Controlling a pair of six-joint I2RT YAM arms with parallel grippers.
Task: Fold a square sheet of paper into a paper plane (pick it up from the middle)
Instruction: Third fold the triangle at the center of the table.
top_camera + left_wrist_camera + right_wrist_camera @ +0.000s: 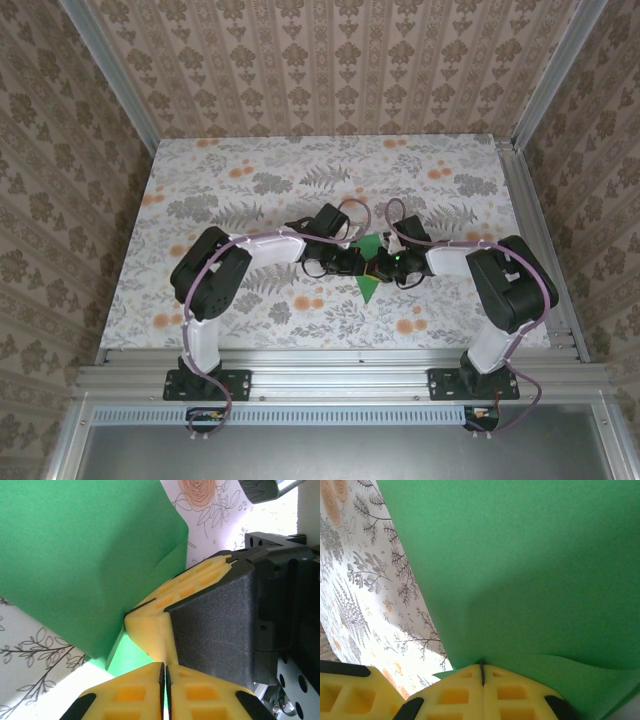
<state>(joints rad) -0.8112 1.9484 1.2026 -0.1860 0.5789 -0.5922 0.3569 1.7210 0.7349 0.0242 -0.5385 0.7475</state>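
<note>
The square sheet of paper (368,285) is a creased bright-green shape between the two grippers at the table's middle. In the right wrist view the paper (520,570) spreads wide ahead, and its fold runs straight into my right gripper (481,672), which is shut on it. In the left wrist view my left gripper (165,677) has its yellow pads nearly shut, and the green sheet (85,555) lies just ahead and to the left of the tips. A thin strip of paper shows between those pads. The right gripper's yellow-and-black fingers (200,610) sit right against the left tips.
The grey-and-orange floral tabletop (250,180) stretches open behind and to both sides of the grippers. Patterned walls and metal rails (535,250) border it. Both arms (215,270) reach inward and almost touch at the centre.
</note>
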